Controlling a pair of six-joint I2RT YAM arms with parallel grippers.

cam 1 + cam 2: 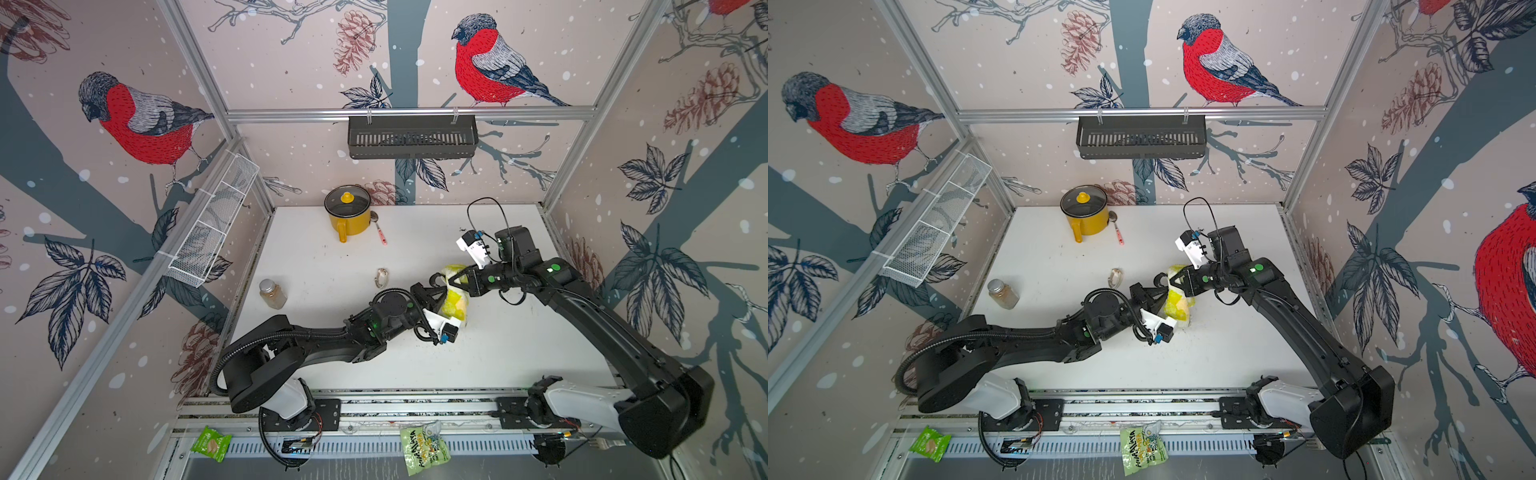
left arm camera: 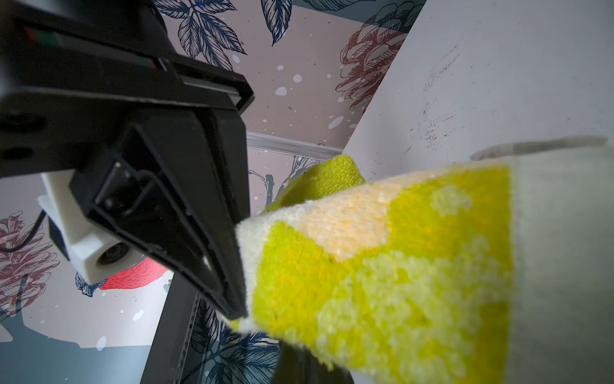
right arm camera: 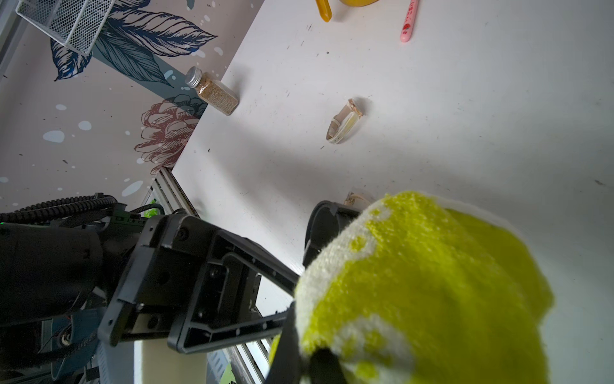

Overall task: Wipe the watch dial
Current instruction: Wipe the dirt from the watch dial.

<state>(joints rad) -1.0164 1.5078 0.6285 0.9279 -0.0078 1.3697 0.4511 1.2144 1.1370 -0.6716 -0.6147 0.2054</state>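
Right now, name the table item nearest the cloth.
The watch: held in the left gripper, touching the cloth; the jar, pot and spoon sit farther off.

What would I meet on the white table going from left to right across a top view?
spice jar → yellow pot → watch → yellow cloth. The spoon is left out: it lies between the pot and the watch.

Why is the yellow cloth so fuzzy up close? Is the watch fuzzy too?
Left wrist view: the cloth sits right by the lens, so its near end smears. Right wrist view: the cloth is blurry too, and it hides most of the watch. In both top views, both look fairly crisp.
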